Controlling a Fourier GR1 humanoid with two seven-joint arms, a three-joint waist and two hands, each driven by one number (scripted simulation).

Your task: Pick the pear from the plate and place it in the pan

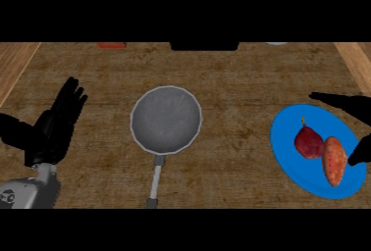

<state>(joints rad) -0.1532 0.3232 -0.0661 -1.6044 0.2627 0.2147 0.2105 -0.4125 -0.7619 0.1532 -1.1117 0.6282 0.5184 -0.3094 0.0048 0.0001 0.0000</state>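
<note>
A dark red pear (pixel 308 141) lies on a blue plate (pixel 288 147) at the right of the counter, with an orange sweet potato (pixel 334 160) right beside it. A grey pan (pixel 166 118) stands at the middle, its handle (pixel 155 182) pointing toward me. My right hand (pixel 351 105) hovers at the plate's far right side, open, fingers spread above the plate's top edge and the thumb (pixel 360 153) lower down, apart from the pear. My left hand (pixel 55 123) rests open at the left, fingers up, holding nothing.
A red-orange object (pixel 112 45), a black object (pixel 204 46) and a pale one (pixel 276 43) sit at the counter's far edge. Lighter wood strips (pixel 16 61) run along both sides of the counter.
</note>
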